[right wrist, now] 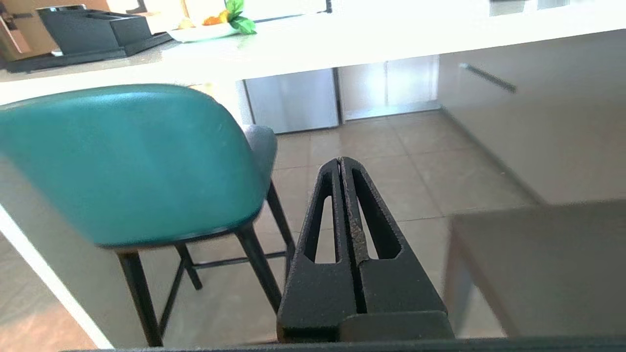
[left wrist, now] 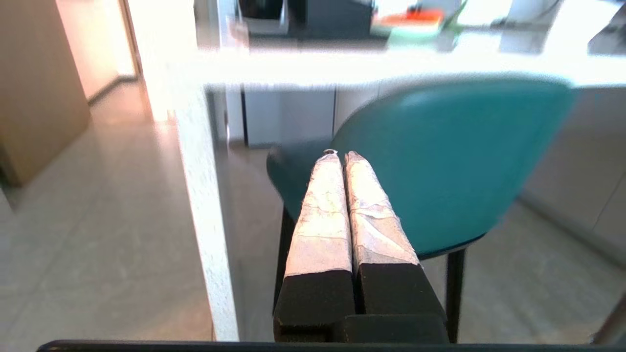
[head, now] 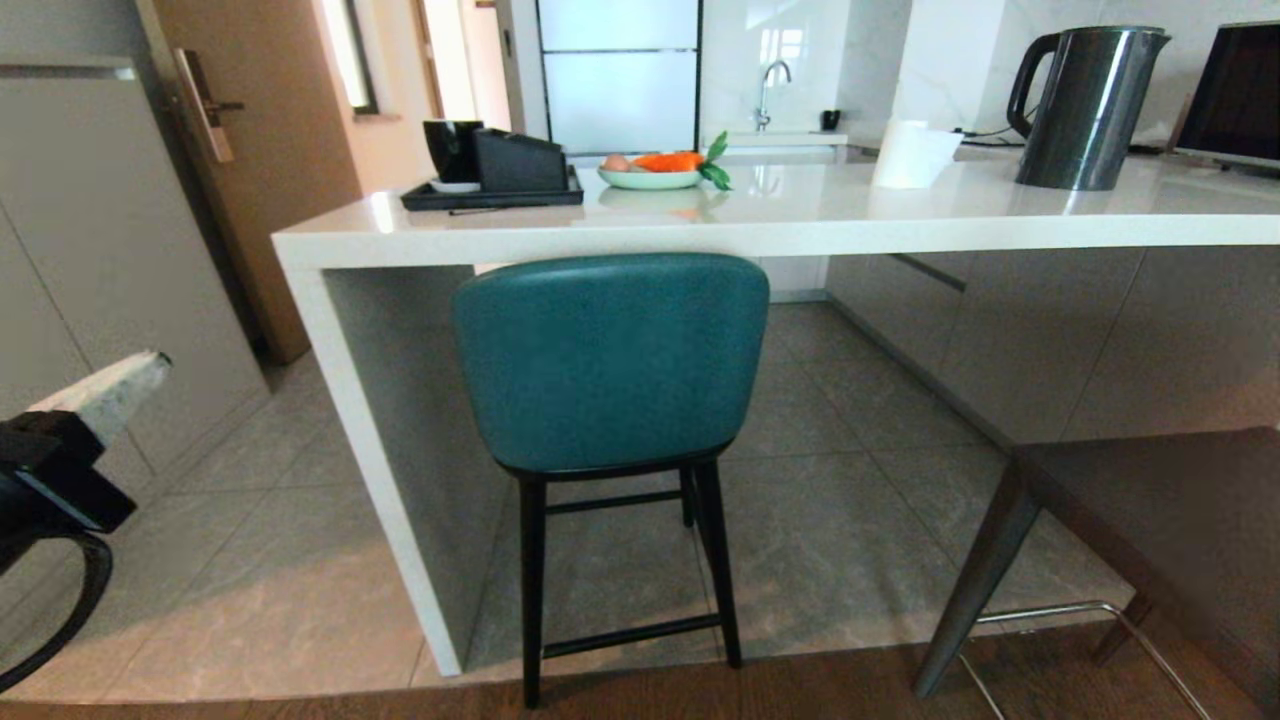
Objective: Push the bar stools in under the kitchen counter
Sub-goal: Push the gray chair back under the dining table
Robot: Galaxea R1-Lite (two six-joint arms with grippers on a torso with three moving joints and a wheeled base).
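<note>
The teal bar stool point(head: 610, 360) stands with its seat under the white kitchen counter point(head: 800, 225), its curved back just below the slab edge and beside the counter's side panel point(head: 350, 400). The dark grey bar stool point(head: 1160, 530) sits at the near right, out from the counter, with its metal footrest point(head: 1060, 612) showing. My left gripper point(left wrist: 338, 156) is shut and empty, held short of the teal stool point(left wrist: 450, 161) on its left side; it shows at the head view's left edge point(head: 110, 390). My right gripper point(right wrist: 341, 162) is shut and empty, between the teal stool point(right wrist: 127, 161) and the grey stool point(right wrist: 543, 264).
On the counter stand a black tray with a mug and box point(head: 495, 175), a bowl of fruit point(head: 655, 172), a paper roll point(head: 910, 152), a dark kettle point(head: 1085, 105) and a screen point(head: 1235, 95). A wooden door point(head: 250, 150) lies to the left. Tiled floor point(head: 850, 500) runs under the counter.
</note>
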